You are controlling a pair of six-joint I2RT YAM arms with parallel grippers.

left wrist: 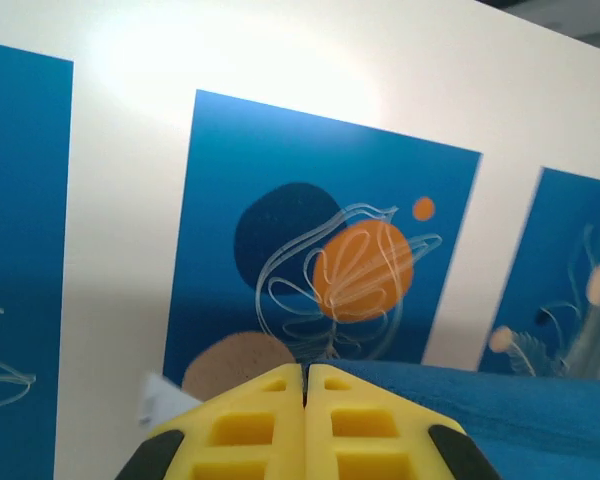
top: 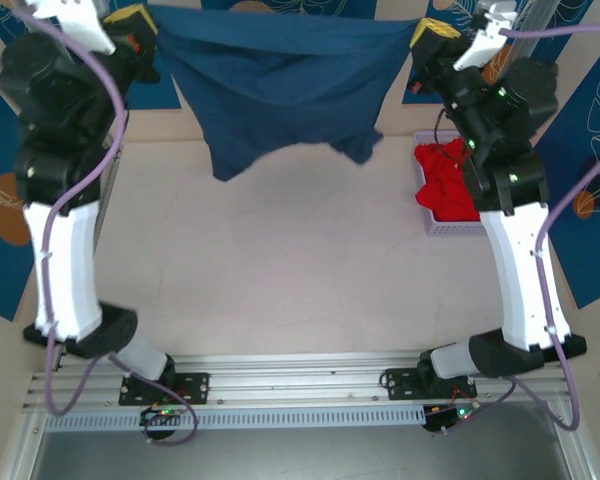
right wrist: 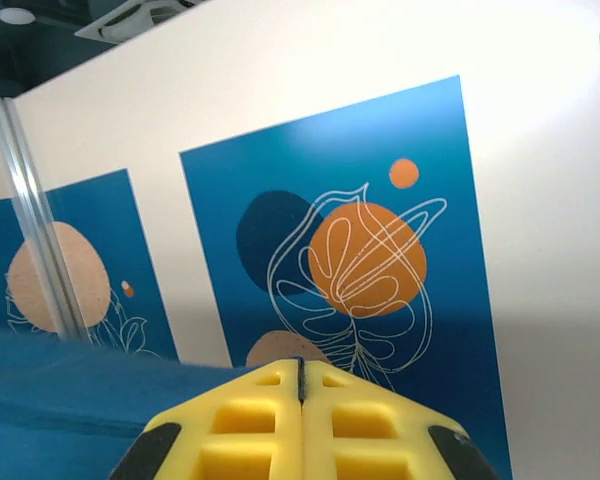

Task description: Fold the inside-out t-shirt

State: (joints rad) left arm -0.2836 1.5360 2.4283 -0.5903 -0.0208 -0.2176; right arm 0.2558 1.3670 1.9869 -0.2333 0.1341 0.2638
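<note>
L gripper (top: 145,22) is clamped tight on one top corner of the inside-out t-shirt (top: 280,90), and R gripper (top: 425,38) pinches the other corner. Navy cloth is stretched between the two, both held high over the far side of the table (top: 280,290). The rest of the shirt sags in folds below and between them, lower edge uneven. On the wrist cams, the yellow jaws are pressed together with no gap, blue cloth running off beside each. Just below R gripper there's a red garment (top: 445,180) in a small basket (top: 450,229).
</note>
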